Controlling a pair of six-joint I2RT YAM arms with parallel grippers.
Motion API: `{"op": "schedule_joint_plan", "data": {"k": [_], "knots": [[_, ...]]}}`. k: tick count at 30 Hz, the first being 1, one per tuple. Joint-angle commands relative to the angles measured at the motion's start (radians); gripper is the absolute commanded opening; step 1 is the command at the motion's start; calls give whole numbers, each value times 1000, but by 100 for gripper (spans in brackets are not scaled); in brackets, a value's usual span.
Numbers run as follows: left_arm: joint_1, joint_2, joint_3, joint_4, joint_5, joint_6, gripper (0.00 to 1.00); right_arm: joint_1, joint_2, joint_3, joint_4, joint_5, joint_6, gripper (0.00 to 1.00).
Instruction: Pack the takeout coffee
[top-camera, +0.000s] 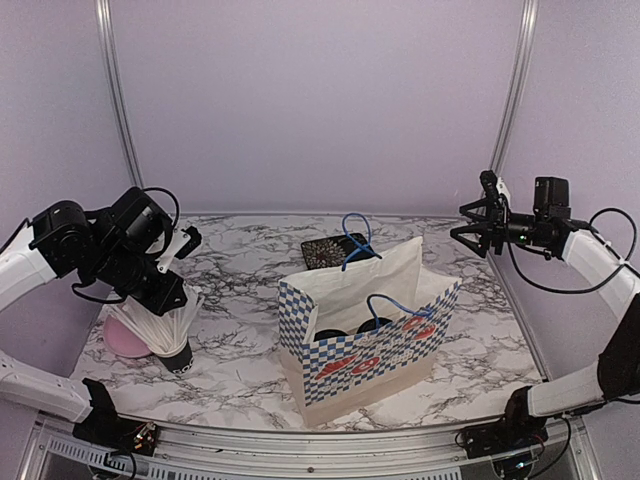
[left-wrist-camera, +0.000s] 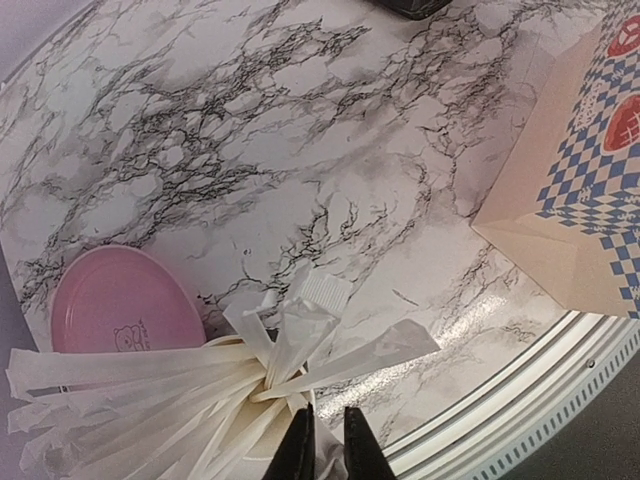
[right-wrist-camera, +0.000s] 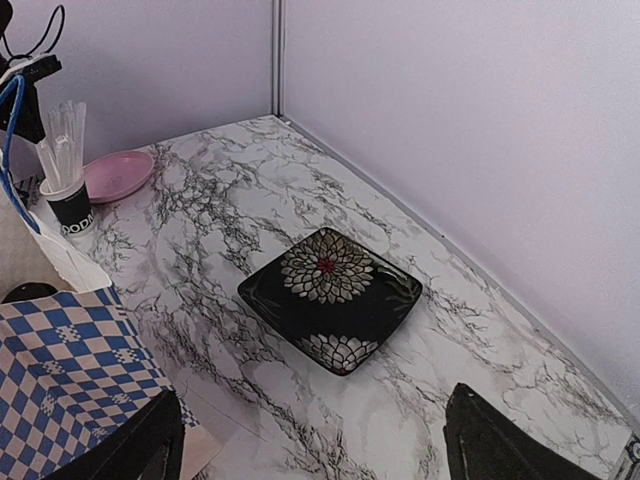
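Observation:
The takeout coffee shows only as two round black lids (top-camera: 330, 335) (top-camera: 376, 325) down inside the open blue-checked paper bag (top-camera: 372, 362) in the middle of the table. The cups' white sides are hidden by the bag wall. My left gripper (top-camera: 174, 304) (left-wrist-camera: 328, 442) hangs over the black cup (top-camera: 177, 356) of white sticks (left-wrist-camera: 300, 335) at the left. Its jaws are nearly together with one white paper-wrapped stick pinched between them. My right gripper (top-camera: 460, 222) (right-wrist-camera: 315, 450) is held high at the right, open wide, with nothing between its fingers.
A black square plate (top-camera: 328, 250) (right-wrist-camera: 330, 297) with a flower pattern lies behind the bag. A pink dish (top-camera: 124, 340) (left-wrist-camera: 118, 302) sits beside the cup of sticks. The bag's blue handles (top-camera: 356, 240) stand up above its mouth. The table's metal front rim (left-wrist-camera: 520, 400) runs close to the left gripper.

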Motion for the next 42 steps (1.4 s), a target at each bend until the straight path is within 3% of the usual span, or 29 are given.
{"op": "schedule_joint_plan", "data": {"k": [1, 5, 12, 22, 28, 36, 42], "knots": [[-2, -26, 50, -39, -1, -22, 6, -3, -17, -7, 28, -15, 8, 87], [-3, -30, 80, -66, -14, -36, 0, -4, -17, -9, 30, -15, 7, 87], [-5, -10, 198, -124, -50, -41, 0, -3, -18, -10, 28, -18, 5, 87], [-8, 89, 517, -211, -69, -41, 0, -3, -20, -16, 25, -19, -6, 87], [-10, 155, 720, -228, 0, -36, 0, -3, -20, -20, 24, -23, -14, 87], [-26, 221, 859, -175, 75, -32, 0, -3, -19, -24, 22, -19, -26, 87], [-41, 195, 816, 85, 288, -37, 0, -3, -21, -27, 15, -4, -45, 87]]}}
